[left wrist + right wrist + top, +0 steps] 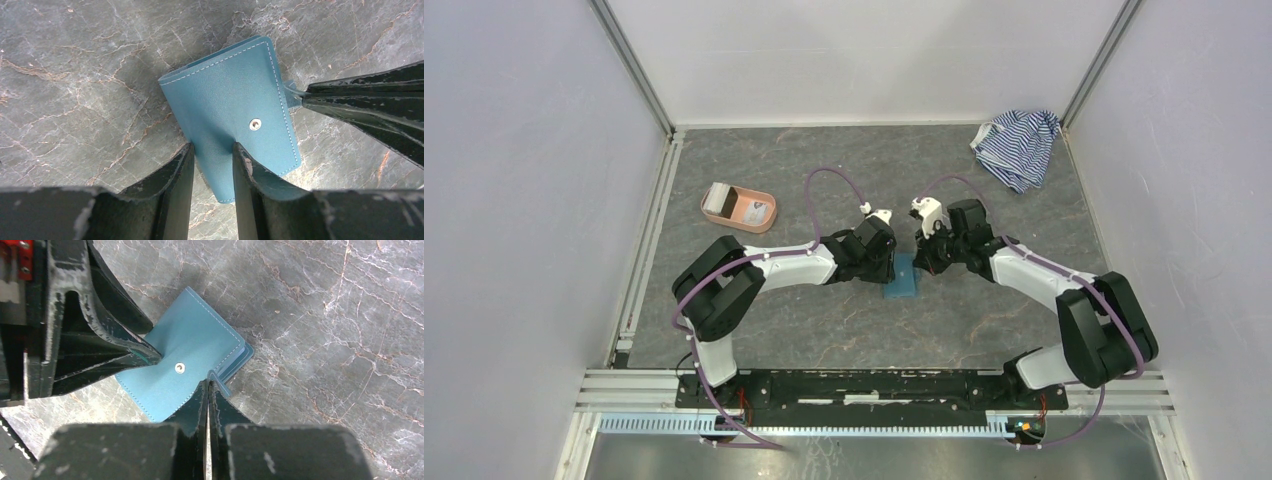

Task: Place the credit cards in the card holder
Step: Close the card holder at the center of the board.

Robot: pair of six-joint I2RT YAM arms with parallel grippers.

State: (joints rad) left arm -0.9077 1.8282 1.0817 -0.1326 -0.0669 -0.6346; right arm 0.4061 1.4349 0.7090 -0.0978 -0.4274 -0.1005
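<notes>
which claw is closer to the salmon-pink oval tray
Left. The left claw is right of the salmon-pink oval tray, at the teal-blue folding wallet; the right claw pinches that wallet's tab from the far side, farther from the tray.

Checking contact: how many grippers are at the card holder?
2. The left gripper rests on the card holder's left part, fingers apart; the right gripper pinches its tab. None hidden.

The white-and-black left arm [789,266] and right arm [1036,276] trail looping purple cables [807,195]; their glossy black jaws look scuffed.
</notes>
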